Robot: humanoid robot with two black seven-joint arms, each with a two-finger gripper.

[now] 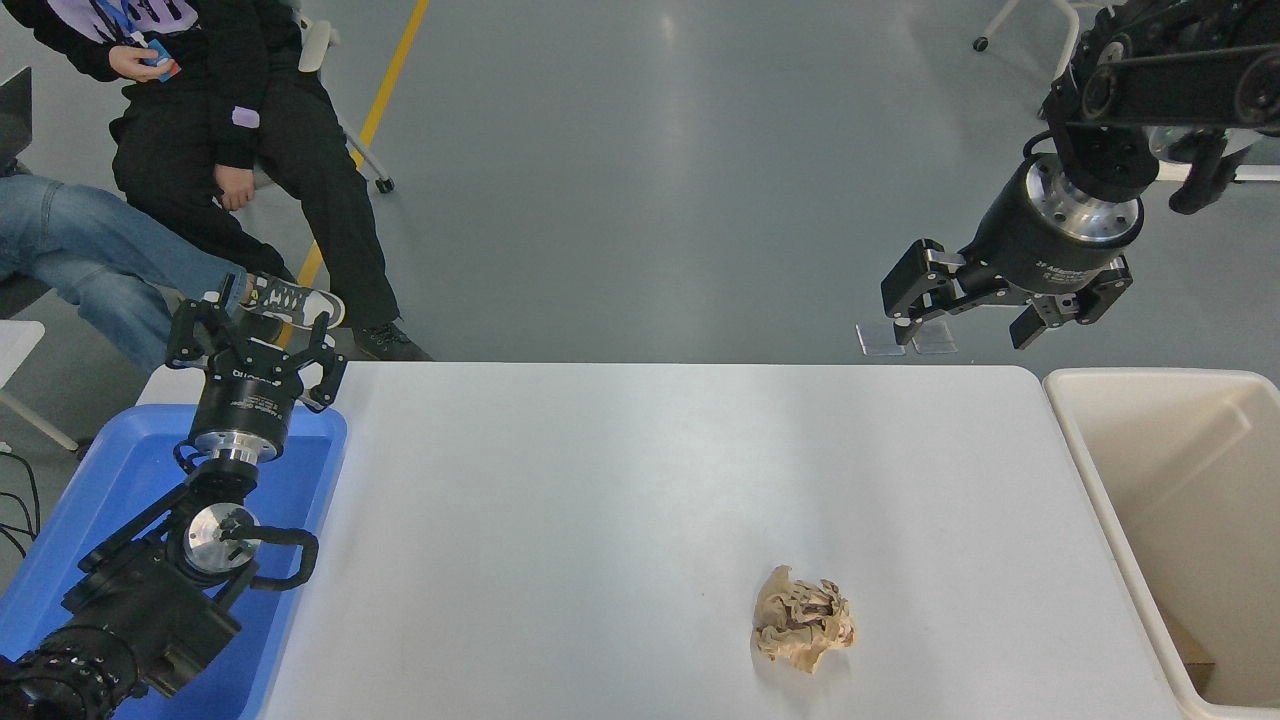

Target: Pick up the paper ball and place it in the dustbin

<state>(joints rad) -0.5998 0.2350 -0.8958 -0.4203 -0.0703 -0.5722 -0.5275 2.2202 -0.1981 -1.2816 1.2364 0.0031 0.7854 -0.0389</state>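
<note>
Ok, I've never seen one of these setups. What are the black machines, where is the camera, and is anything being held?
The camera sits high on the robot itself, looking down over a white table. The black machines are the robot's own two arms. The left pincer is parked, open, above a blue tray at lower left. The right pincer hangs open in the air beyond the table's far right corner, holding nothing. A crumpled tan paper ball lies alone on the table, near its front. The beige dustbin stands at the table's right end. People sit at upper left.
</note>
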